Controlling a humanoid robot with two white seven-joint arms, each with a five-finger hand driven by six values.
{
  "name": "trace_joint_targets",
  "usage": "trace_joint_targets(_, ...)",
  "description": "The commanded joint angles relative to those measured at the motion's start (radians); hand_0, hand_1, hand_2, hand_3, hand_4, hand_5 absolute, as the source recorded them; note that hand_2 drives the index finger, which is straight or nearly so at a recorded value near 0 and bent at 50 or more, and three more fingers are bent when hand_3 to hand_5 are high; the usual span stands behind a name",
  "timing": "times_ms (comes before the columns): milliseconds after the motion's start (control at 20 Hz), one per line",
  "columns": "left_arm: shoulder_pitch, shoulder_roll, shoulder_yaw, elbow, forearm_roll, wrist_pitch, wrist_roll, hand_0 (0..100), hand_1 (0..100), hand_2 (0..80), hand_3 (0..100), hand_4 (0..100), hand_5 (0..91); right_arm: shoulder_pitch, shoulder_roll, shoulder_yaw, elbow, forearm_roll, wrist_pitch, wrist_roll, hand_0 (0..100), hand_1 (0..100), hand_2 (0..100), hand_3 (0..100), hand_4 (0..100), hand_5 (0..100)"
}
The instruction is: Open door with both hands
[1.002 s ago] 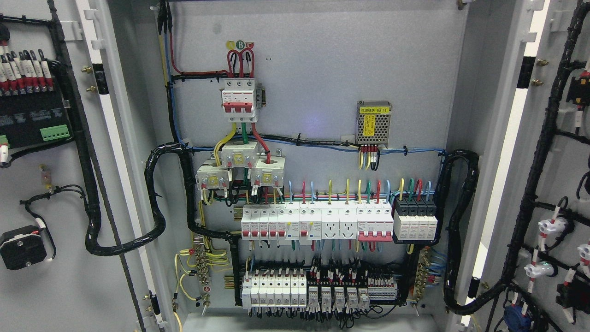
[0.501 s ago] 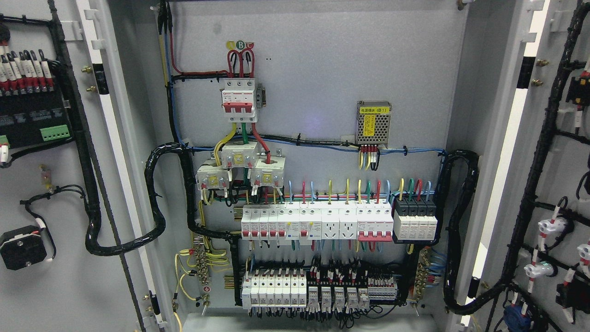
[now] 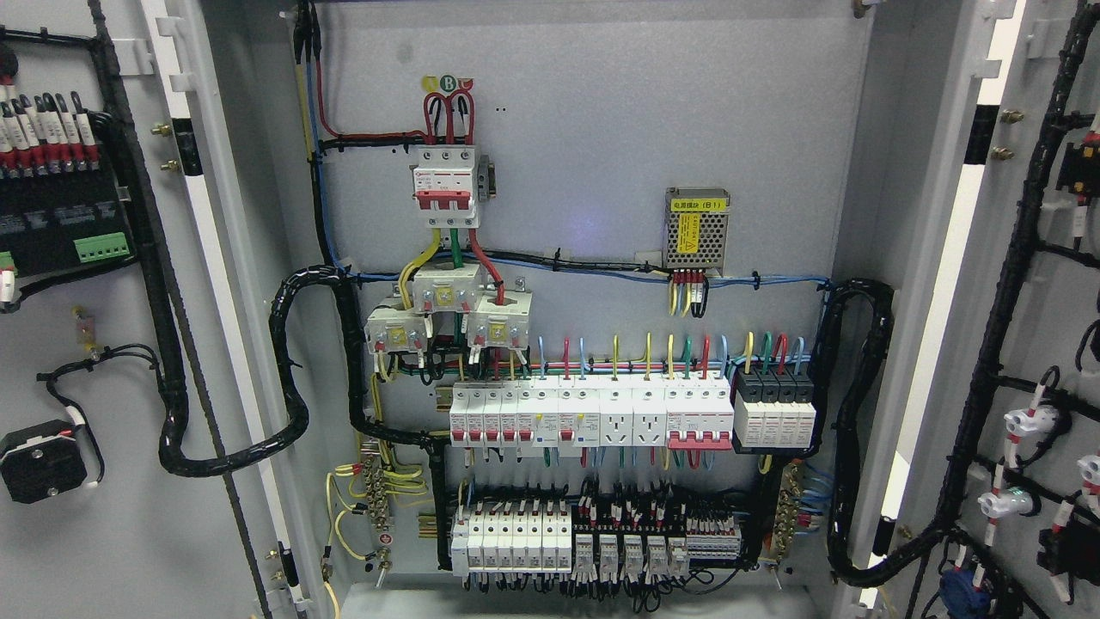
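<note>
Both doors [image 3: 103, 516] swung wide; grey cabinet backplate [image 3: 601, 129] carries breakers [image 3: 593, 417], apparently.

Legible markings are few. A round green sticker [image 3: 447, 83] above the upper red-handled breaker [image 3: 443, 195] carries the letter "B"; the yellow and red stickers flanking it are hard to read. The perforated power supply module [image 3: 697, 229] bears a yellow label strip [image 3: 697, 205] ending in "(B1)"; its preceding characters and the vertical yellow caution label below are too small to read. Print on the lower breaker rows is illegible.
</note>
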Motion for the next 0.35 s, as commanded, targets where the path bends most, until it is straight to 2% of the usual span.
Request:
trace_joint_targets(0, -0.020, -0.029, 0.032, -0.028, 0.001, 0.002, -0.004, 0, 0, 0.0, 0, 3, 0.0, 0.001, 0.002, -0.007, -0.005, 0.000, -0.001, 0.001, 0, 0, 0, 0, 0, 0)
trace_joint_targets(301, -0.020, -0.030, 0.032, -0.028, 0.000, 0.002, -0.004, 0, 0, 0.0, 0, 3, 0.0, 0.003, 0.002, -0.004, -0.005, 0.002, -0.001, 0.001, 0, 0, 0, 0, 0, 0)
